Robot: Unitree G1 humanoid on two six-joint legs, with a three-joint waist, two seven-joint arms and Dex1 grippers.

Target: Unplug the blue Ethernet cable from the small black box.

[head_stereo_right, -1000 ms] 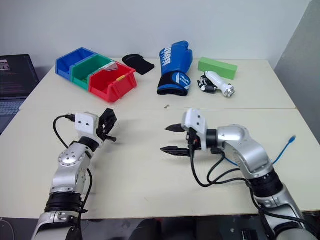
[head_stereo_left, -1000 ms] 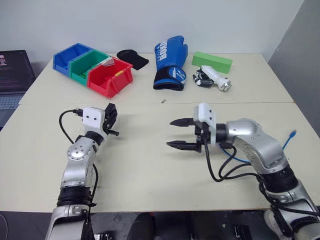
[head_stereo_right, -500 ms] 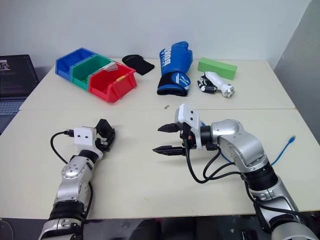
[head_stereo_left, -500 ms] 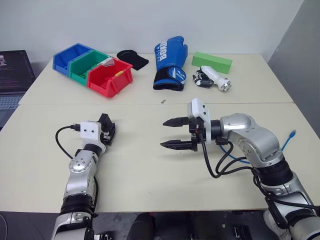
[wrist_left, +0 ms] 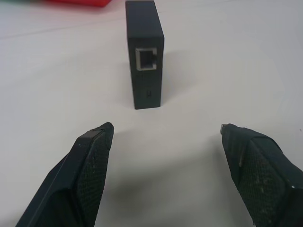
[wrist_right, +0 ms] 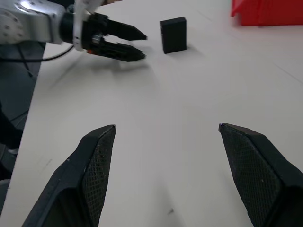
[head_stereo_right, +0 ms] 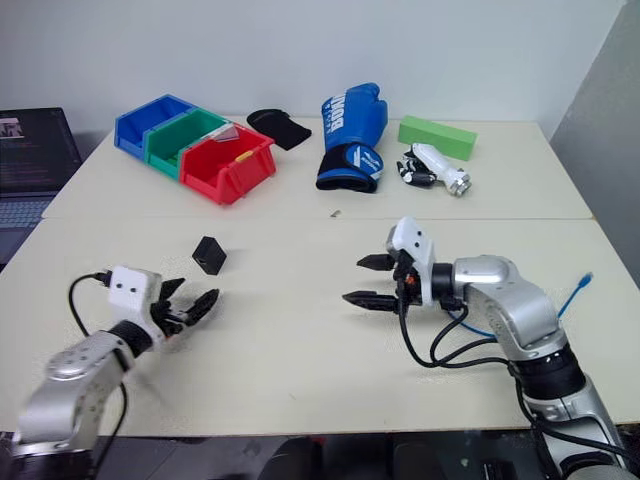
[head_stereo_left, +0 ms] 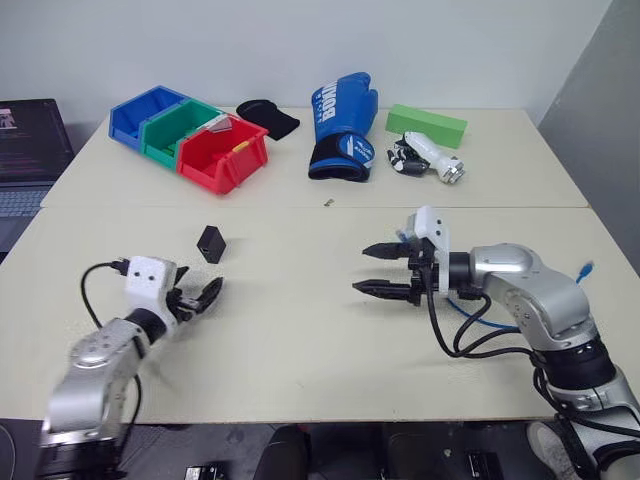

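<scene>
Box: the small black box (head_stereo_left: 210, 243) stands alone on the table (head_stereo_left: 300, 340), ahead of the left gripper and apart from it; in the left wrist view its port (wrist_left: 147, 57) faces the fingers and is empty.
Cable: the blue cable (head_stereo_left: 578, 279) lies at the table's right edge, its plug end just past the right arm; part of it runs under that arm among black cables.
Left gripper: the left gripper (head_stereo_left: 198, 297) hangs low over the table with its fingers (wrist_left: 92, 156) spread wide, nothing between them.
Right gripper: the right gripper (head_stereo_left: 378, 268) points toward the left side, jaws apart and empty, well clear of the box.
Back of table: coloured bins (head_stereo_left: 190, 135), a black fabric piece (head_stereo_left: 268, 118), a boxing glove (head_stereo_left: 343, 125), a green block (head_stereo_left: 427, 124).
</scene>
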